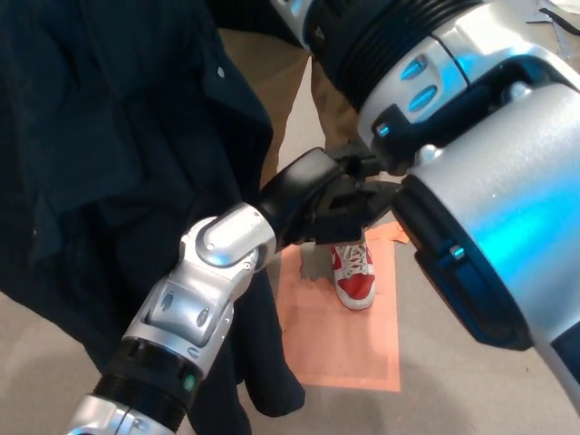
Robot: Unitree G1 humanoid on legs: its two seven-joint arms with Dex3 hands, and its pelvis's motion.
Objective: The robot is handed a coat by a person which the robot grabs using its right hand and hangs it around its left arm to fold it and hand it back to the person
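A dark navy coat (109, 154) fills the left half of the head view and hangs down to a fold near the floor. My left arm (195, 308) rises from the bottom left in front of the coat, its silver wrist pressed against the cloth. My black left hand (313, 204) reaches toward the centre and is partly hidden under my right arm. My right arm (489, 181) crosses the right side very close to the camera and runs up to the top edge. The right hand itself does not show.
A person stands just beyond my arms: tan trousers (335, 104) and a red and white shoe (353, 276) on an orange mat (349, 344). Grey floor (426, 399) lies around the mat.
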